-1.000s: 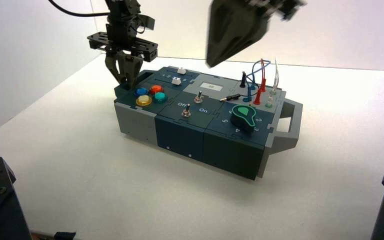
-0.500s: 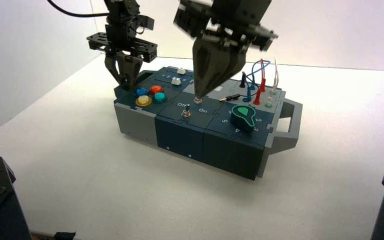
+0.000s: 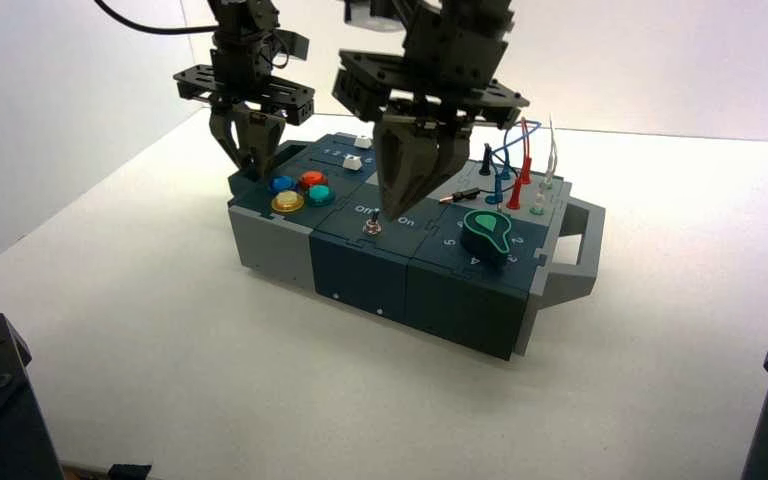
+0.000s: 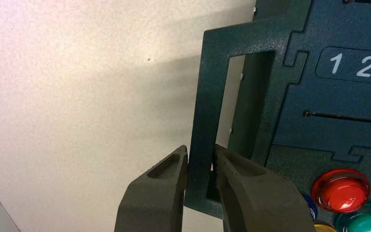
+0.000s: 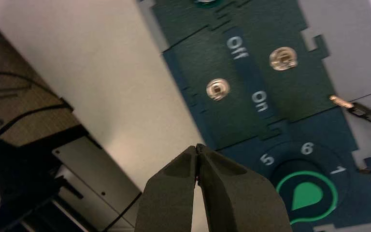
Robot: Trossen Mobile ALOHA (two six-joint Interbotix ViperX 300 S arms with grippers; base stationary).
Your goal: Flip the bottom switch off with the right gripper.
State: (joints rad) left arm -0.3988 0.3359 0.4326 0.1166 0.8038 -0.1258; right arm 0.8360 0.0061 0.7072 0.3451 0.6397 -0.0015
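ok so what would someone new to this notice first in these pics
Probably the big black right gripper, its fingers shut, hanging over the middle of the dark box close to the front toggle switch. Next, the bright round buttons, such as the red one, near the box's left end, where the left gripper is closed on the dark handle.

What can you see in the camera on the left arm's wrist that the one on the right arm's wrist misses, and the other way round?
Only the left: the red button and the dark handle between the left gripper's fingers.
Only the right: two metal toggle switches, the green-marked knob and the right gripper.
Both: parts of the box and white numbers.
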